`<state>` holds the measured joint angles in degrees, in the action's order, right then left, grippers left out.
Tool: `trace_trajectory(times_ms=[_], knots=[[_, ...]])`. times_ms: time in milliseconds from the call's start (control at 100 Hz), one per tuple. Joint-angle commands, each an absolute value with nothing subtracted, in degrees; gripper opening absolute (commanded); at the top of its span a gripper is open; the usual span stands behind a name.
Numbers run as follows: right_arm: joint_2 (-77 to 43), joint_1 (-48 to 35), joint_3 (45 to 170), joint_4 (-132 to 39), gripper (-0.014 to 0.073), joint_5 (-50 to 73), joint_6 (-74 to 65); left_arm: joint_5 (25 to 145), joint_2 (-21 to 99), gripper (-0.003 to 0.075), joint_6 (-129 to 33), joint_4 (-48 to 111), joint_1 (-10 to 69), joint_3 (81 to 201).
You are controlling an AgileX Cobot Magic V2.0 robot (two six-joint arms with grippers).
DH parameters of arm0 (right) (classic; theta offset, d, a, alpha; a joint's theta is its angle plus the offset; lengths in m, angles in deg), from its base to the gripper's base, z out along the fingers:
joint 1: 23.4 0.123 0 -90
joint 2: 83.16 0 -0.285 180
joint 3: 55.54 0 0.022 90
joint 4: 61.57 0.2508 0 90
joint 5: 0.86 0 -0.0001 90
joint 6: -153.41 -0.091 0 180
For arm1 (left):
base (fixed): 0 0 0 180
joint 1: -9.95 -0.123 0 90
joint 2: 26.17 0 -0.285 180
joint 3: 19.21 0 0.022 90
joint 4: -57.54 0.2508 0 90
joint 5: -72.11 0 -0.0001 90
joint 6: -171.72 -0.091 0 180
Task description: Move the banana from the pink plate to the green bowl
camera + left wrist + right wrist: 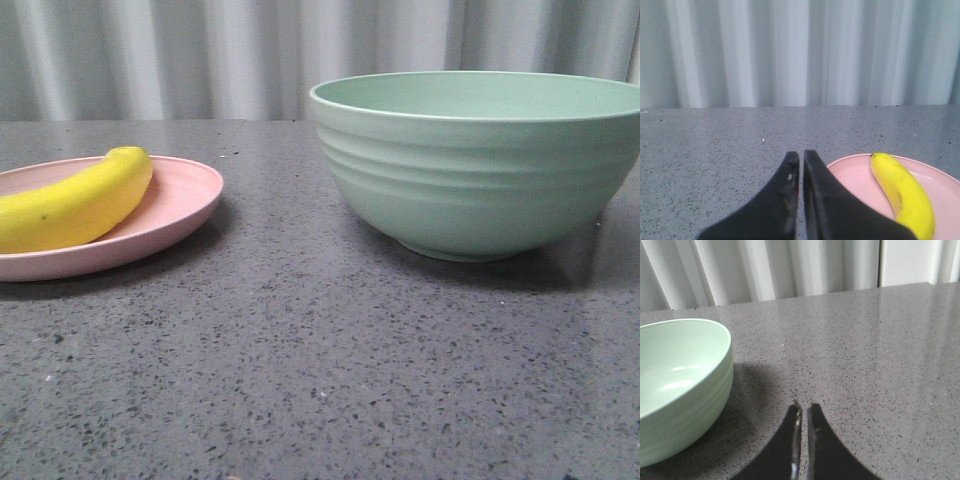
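One smooth, bright yellow curved banana lies on one pale pink, shallow round matte plate, and one large, deep, pale mint-green ridged bowl stands well apart from the plate on the speckled dark grey stone bench. That makes three objects on the bench, one of each kind, before a backdrop of pale pleated curtain.

Two pincers show, one in each wrist view. The left pincer has its two black fingers drawn together with only a thin slit between them, and it grips nothing; the pink plate sits just beside its tips, the rim partly hidden behind one finger, and the banana lies on the plate near that pincer, not touching it. The right pincer is likewise closed to a narrow slit and empty; the green bowl stands near it to one side, clear of the fingers. The bowl's visible interior holds nothing.
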<state>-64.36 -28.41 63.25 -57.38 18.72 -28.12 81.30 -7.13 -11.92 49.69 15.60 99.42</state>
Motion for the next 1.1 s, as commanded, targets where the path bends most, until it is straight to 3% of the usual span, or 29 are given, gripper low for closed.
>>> trace_trajectory(times_ms=[0,320,390,540,610,800,1090], knots=[[-58.7,-28.7,69.4,-57.4,-0.0071,17.8,-27.7,77.3,-2.2,-0.002,-11.5,49.1,15.6,103.7],[-46.5,-28.7,75.3,-57.4,-0.0071,15.1,-27.7,74.3,12.1,0.0002,-11.5,49.1,15.6,107.4],[-45.1,-28.7,75.3,-57.4,-0.0071,15.1,-27.7,73.7,14.3,0.0094,-11.5,49.1,15.6,107.4],[-43.6,-28.7,75.3,-57.4,-0.0071,15.1,-27.7,70.7,18.0,0.0423,-11.5,49.1,15.6,107.4],[-43.5,-28.7,75.3,-57.4,-0.0071,15.1,-27.7,67.4,19.3,0.0503,-11.5,49.1,15.6,107.4],[-43.5,-28.7,75.3,-57.4,-0.0071,15.1,-27.7,63.2,22.3,0.0493,-11.5,48.9,17.6,109.0],[-43.5,-28.7,75.3,-57.4,-0.0071,14.8,-27.7,84.7,31.3,0.0493,-12.1,49.6,29.0,120.2]])
